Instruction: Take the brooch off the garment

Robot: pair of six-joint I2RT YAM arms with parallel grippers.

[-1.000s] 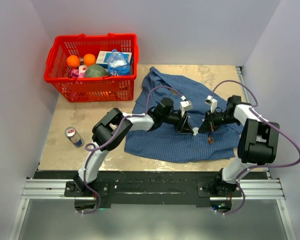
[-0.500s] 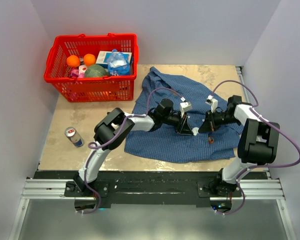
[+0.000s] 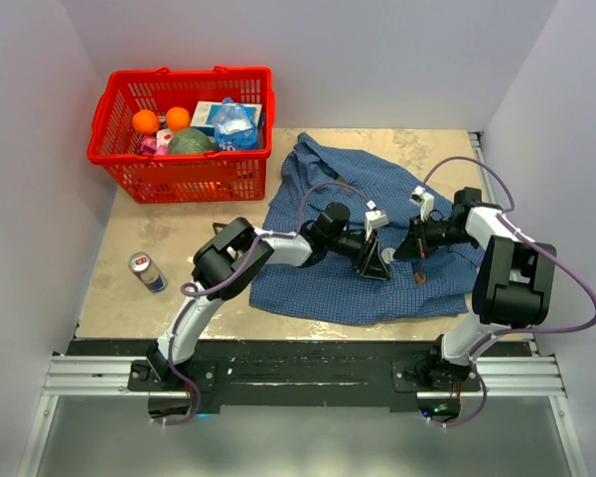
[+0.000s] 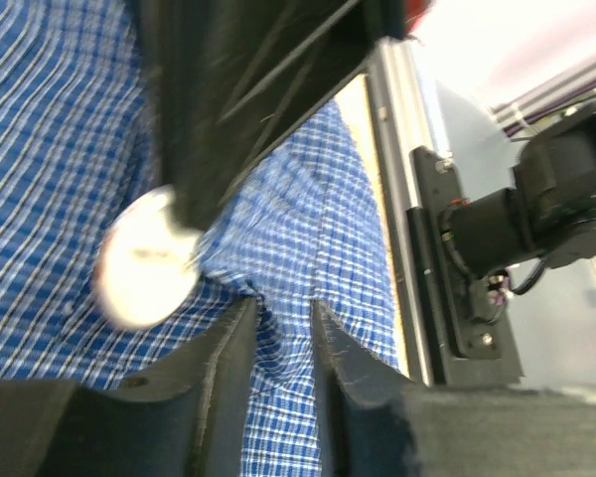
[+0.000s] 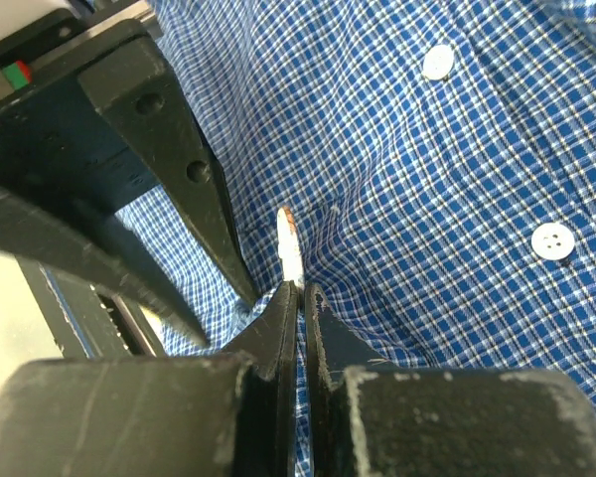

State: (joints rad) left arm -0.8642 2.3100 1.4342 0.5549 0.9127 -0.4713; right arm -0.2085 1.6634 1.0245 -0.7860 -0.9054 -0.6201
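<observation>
R fingers [image 5: 300, 294] clamped on the brooch [image 5: 289, 234], seen edge-on, just over the garment [image 5: 447, 159]. Can't tell if the pin's free. L fingers [image 4: 283, 313] a little apart and still opening w/ the shirt below, not pinched. Best now: L anchors cloth close by, R draws straight out along the pin, slow, no twist, else fabric tents.

the shirt [image 3: 328, 283] lies spread over the middle and right of the table [image 3: 179, 234]. the basket [image 3: 179, 179] stands at the far left, just beside the shirt's far left edge. the can [image 3: 147, 270] stands near left, well apart from the shirt. over the shirt's right half, the left gripper [image 3: 377, 266] is just left of the right gripper [image 3: 417, 254]. the brooch [image 3: 418, 279] seems to lie on the shirt, just before the right gripper.
</observation>
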